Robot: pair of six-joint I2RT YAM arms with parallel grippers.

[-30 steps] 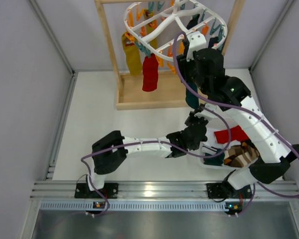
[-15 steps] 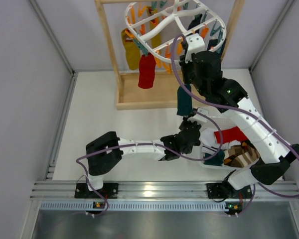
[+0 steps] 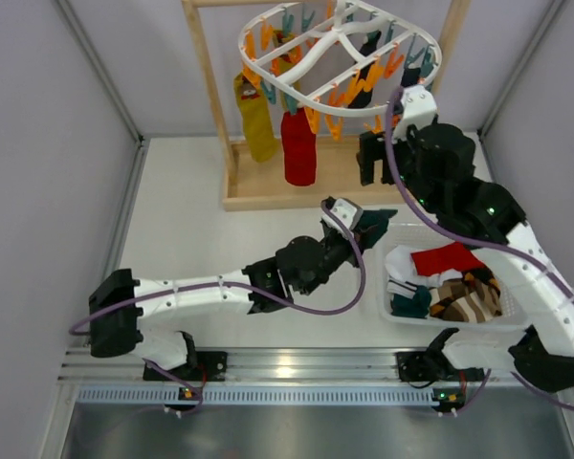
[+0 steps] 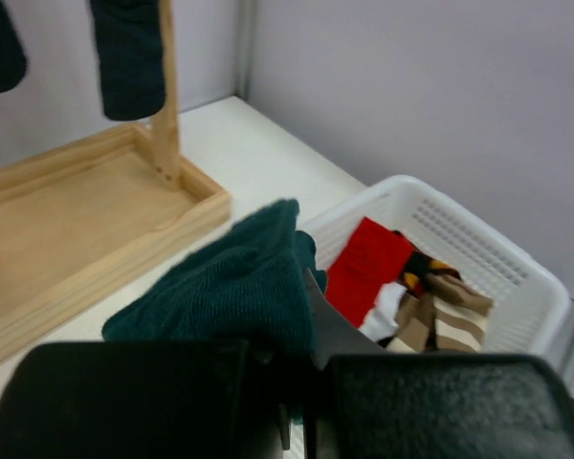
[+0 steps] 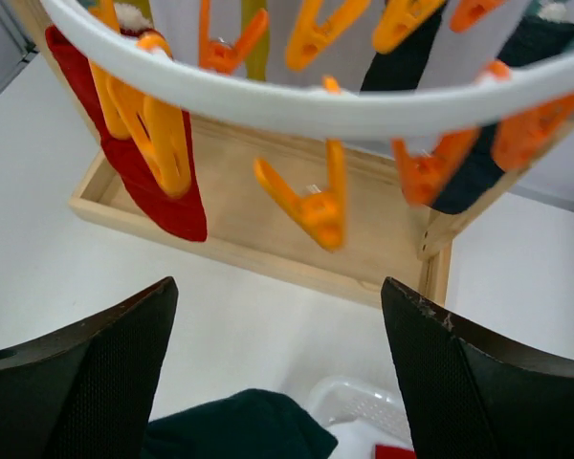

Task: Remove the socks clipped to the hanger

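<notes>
**Tool state.** The left tool (image 3: 357, 227) is closed on a dark teal sock (image 4: 231, 287), which bunches out ahead of its jaws. The right tool (image 5: 277, 290) stands wide open and holds nothing.

**Governing relation.** In the overhead view, the white basket (image 3: 394, 232) lies at about 4 o'clock from the left tool, with its near rim just beside the held sock. The left arm is the one carrying this sock. A release here would probably fall at the rim rather than inside, so judge that the tool must travel further towards 4 o'clock first.

**Remaining socks.** The hanger (image 3: 318, 43) sits at 12 o'clock on the surface, hung in the wooden stand (image 3: 210, 86). The red sock (image 3: 298, 148) and the mustard sock (image 3: 256, 120) hang clipped, with their long axes vertical, at about 9 o'clock from the right tool. A dark sock (image 5: 394, 65) hangs behind the orange pegs (image 5: 316, 206); whether it is navy or black is unclear. The right arm is nearer to all three.

**Appearance.** The held sock is limp, knitted and crumpled.
</notes>
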